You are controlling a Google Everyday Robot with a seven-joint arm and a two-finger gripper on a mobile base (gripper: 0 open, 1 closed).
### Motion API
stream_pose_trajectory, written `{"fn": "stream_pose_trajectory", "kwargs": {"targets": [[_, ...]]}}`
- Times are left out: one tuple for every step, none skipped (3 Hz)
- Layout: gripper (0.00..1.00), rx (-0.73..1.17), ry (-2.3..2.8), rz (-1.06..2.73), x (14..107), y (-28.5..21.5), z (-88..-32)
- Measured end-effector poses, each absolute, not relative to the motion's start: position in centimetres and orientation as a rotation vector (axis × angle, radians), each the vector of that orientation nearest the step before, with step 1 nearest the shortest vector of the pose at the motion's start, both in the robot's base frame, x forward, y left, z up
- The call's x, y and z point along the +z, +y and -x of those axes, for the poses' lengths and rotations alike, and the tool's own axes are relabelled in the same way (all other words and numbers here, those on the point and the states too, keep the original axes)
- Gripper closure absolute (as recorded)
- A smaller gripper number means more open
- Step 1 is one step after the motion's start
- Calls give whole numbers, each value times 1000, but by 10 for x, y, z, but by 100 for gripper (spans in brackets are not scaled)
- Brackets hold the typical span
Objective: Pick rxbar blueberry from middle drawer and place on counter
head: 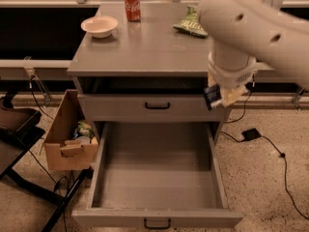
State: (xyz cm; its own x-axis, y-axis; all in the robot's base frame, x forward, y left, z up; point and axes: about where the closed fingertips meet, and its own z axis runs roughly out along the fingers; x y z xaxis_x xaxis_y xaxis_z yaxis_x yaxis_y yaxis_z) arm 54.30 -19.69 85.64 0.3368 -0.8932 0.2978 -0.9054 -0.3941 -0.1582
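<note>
Half losing the green chip bag (189,24) behind the white arm (260,28), and losing the arm itself past the top and right edges. Spotting the end effector (216,98) at the arm's lower end, hovering just below the front right corner of the tabletop (145,52), over the right side of the open middle drawer (157,178). Looking clenched on the rxbar blueberry (211,96), pale fingers (230,95) pressing against its right side. Only catching a small dark navy patch of the wrapper with a hint of pale lettering, and losing the rest behind those fingers. Squinting at the long axis: seeming to run more up-down than sideways, leaning a little, and struggling to tell one end from the other. Holding the bar up in mid-air, touching neither drawer nor tabletop.

Seeing the middle drawer pulled wide open, grey floor in plain sight, black handle down near the bottom edge. Noticing the shallower drawer front (157,108) sitting shut right above it. Finding a pale bowl (99,25) and a red soda can (132,5) toward the back left of the tabletop, near each other but apart. Spotting a cardboard box (67,139) just left of the cabinet, holding stuff too murky to name. Catching a small black adapter (251,134) on a cable over at the right.
</note>
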Motion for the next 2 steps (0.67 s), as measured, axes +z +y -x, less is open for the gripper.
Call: {"fn": "stream_pose_trajectory", "kwargs": {"targets": [[100, 439, -1682, -2685, 851, -182, -619], [100, 461, -1703, -2810, 856, -169, -681]]}}
